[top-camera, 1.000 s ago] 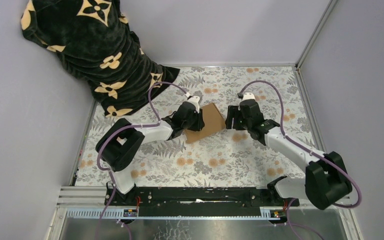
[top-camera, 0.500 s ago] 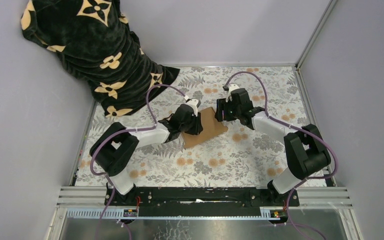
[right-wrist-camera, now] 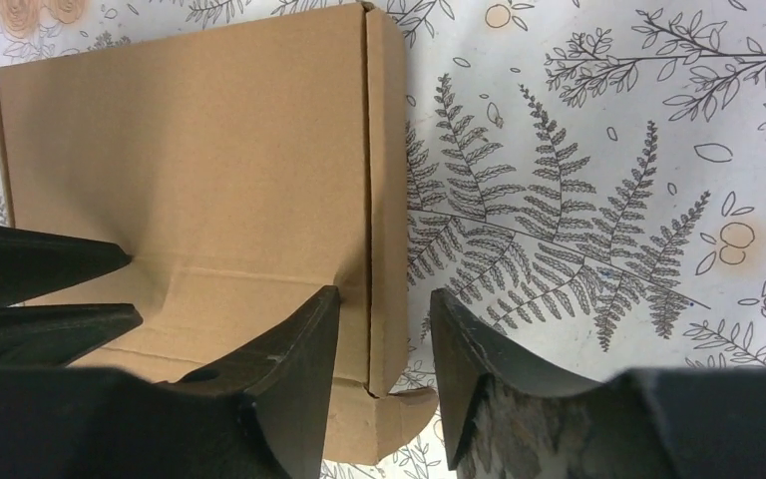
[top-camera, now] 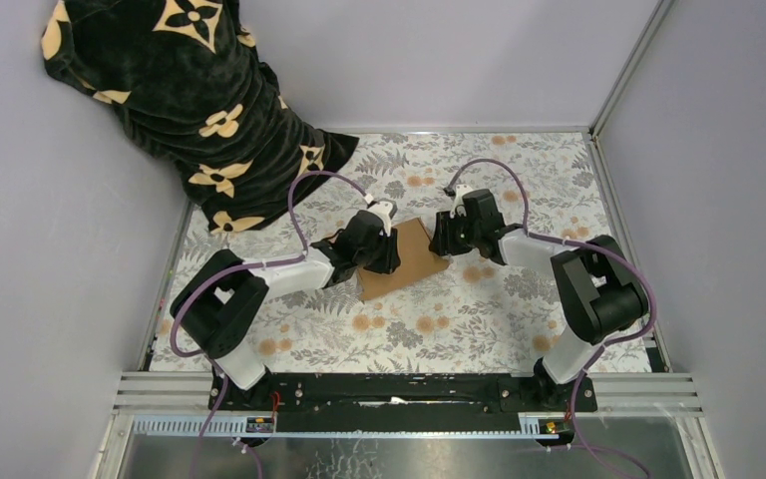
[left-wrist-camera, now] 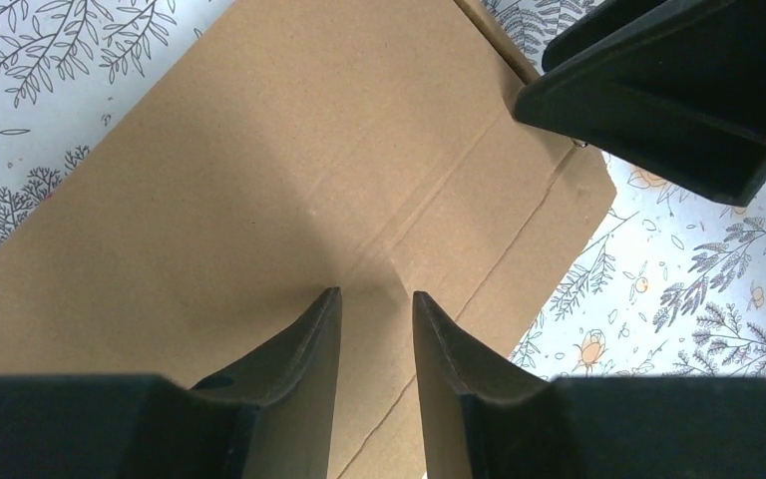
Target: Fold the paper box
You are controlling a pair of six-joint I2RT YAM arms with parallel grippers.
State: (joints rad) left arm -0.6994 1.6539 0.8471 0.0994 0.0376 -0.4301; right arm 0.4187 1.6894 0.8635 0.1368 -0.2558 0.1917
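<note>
The paper box (top-camera: 414,261) is a flat brown cardboard piece lying on the floral cloth at the table's middle. In the left wrist view the box (left-wrist-camera: 289,170) shows its crease lines. My left gripper (top-camera: 383,249) is over its left half, jaws a little apart and empty, tips (left-wrist-camera: 376,299) on or just above the cardboard. My right gripper (top-camera: 445,238) is at the box's right edge, open. In the right wrist view its jaws (right-wrist-camera: 381,297) straddle the narrow side flap of the box (right-wrist-camera: 190,150). The flap lies between the fingers, not pinched.
A black blanket with gold flowers (top-camera: 190,100) hangs over the back left corner and onto the table. Purple walls close in the left, back and right. A metal rail (top-camera: 613,200) runs along the right edge. The black base rail (top-camera: 399,389) lies at the near edge.
My right gripper has swung left and reached the box's right edge. My left gripper and the box have shifted slightly toward the near left.
</note>
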